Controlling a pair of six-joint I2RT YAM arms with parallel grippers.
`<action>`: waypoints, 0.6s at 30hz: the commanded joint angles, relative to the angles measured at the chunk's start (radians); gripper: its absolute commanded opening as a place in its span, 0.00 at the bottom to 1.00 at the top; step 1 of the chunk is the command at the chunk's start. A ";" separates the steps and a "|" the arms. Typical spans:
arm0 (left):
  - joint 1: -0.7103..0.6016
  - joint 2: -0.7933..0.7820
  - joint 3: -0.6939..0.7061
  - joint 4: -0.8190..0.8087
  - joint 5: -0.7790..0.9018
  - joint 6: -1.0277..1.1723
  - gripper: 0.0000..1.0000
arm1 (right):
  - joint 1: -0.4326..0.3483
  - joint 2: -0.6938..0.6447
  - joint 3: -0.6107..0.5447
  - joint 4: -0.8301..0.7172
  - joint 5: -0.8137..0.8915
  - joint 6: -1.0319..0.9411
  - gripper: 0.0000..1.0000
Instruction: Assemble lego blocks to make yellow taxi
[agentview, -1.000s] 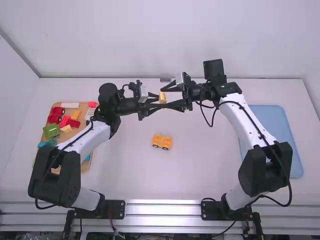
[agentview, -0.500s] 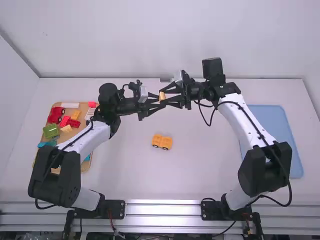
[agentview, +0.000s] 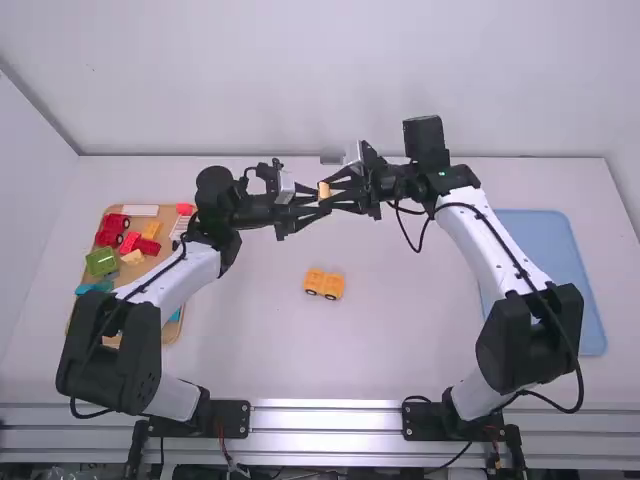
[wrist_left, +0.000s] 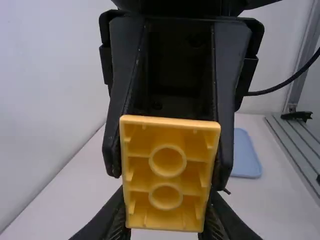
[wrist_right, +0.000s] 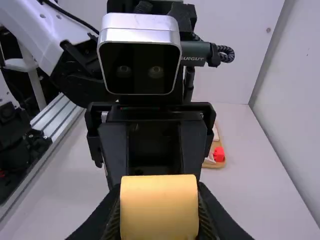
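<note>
Between the two grippers, high over the table, a small yellow block (agentview: 324, 190) is held from both sides. My left gripper (agentview: 316, 197) is shut on it from the left and my right gripper (agentview: 333, 191) from the right. The left wrist view shows the hollow underside of the block (wrist_left: 167, 175), with my left gripper (wrist_left: 167, 220) at its lower end. Its smooth rounded face (wrist_right: 159, 207) fills the space between the fingers of my right gripper (wrist_right: 159, 220). A yellow car base (agentview: 324, 284) with black wheels stands on the table below.
A wooden tray (agentview: 172, 335) at the left holds red, green, blue, white and yellow pieces, partly under the left arm. At the right lies a blue tray (agentview: 575, 290), partly behind the right arm. A wall (agentview: 330, 80) rises along the table's far edge.
My right gripper's fingers have closed from wide apart onto the block, and its arm has shifted slightly left. The left arm and the car base look unmoved.
</note>
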 joint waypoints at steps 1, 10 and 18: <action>-0.004 -0.002 0.014 0.001 -0.004 -0.007 0.58 | 0.002 -0.010 0.023 0.003 -0.007 0.006 0.21; -0.004 -0.002 0.014 -0.128 -0.175 0.044 0.99 | -0.024 -0.033 0.024 0.100 0.441 0.301 0.20; -0.003 -0.002 0.014 -0.298 -0.478 0.143 0.99 | 0.064 -0.029 0.023 -0.228 1.174 0.543 0.20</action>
